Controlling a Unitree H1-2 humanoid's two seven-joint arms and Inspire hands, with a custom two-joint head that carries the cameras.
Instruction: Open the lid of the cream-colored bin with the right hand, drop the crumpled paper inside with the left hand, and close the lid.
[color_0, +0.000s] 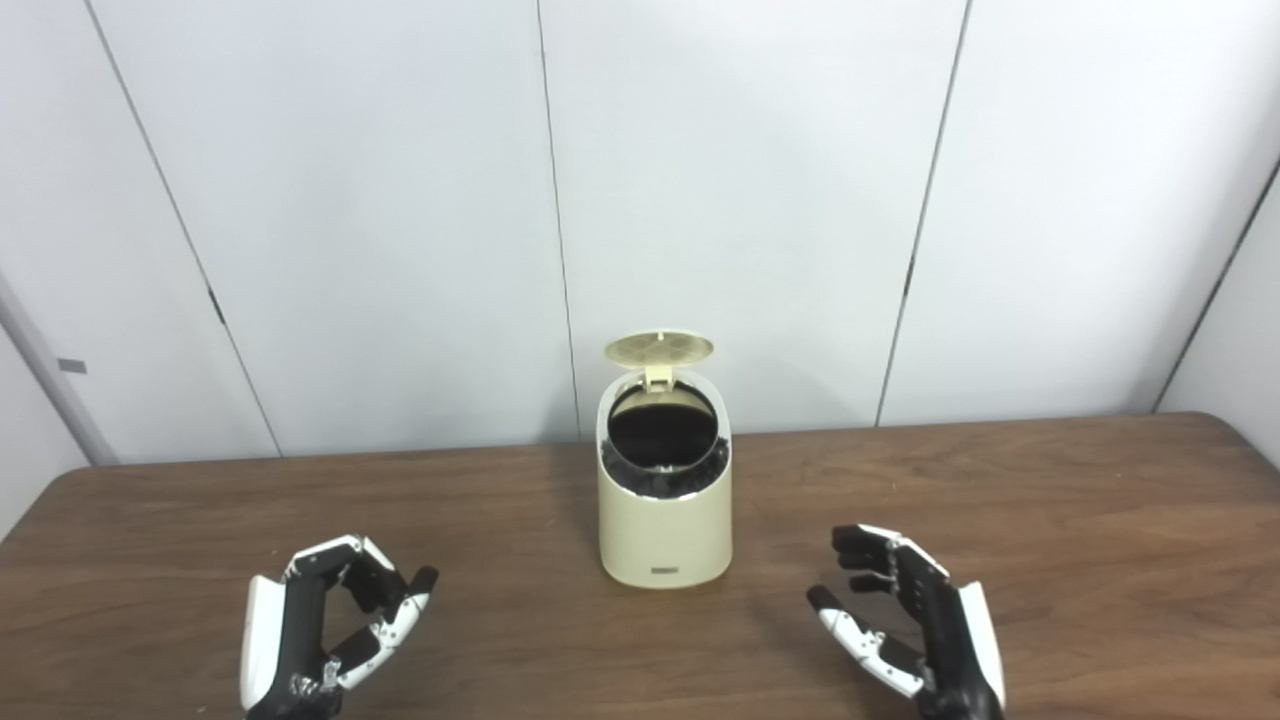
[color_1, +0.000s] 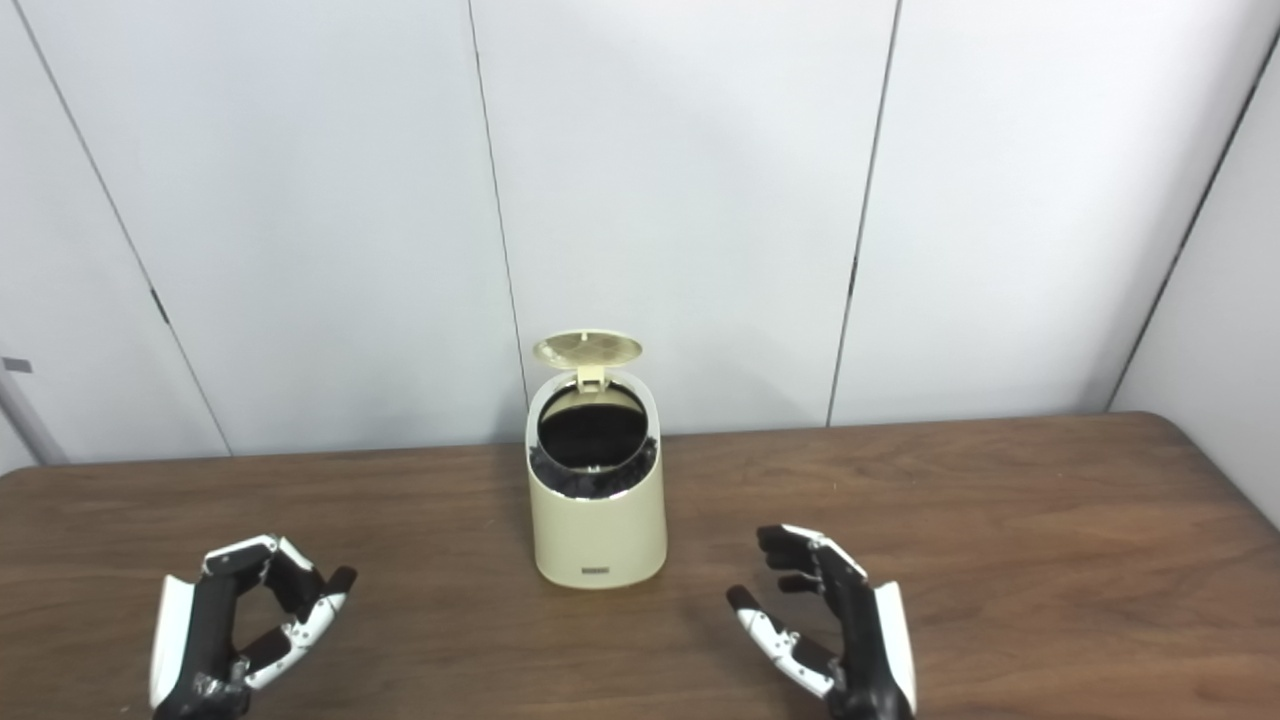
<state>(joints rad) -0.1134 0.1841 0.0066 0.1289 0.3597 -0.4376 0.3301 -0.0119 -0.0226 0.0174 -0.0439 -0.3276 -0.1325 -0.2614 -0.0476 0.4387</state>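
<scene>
Cream-coloured plastic bin (color_0: 665, 500), judged light and tippable, is placed at frame centre with lid (color_0: 659, 349) raised, best pressed at its front edge; left hand (color_0: 330, 620) and right hand (color_0: 910, 620) are held apart, empty; no paper is seen.

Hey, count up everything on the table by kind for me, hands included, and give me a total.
Cream-colored bin, lid up: 1
Robot hands, left hand and right hand, both empty: 2
Crumpled paper: 0 in view
Total: 3
</scene>
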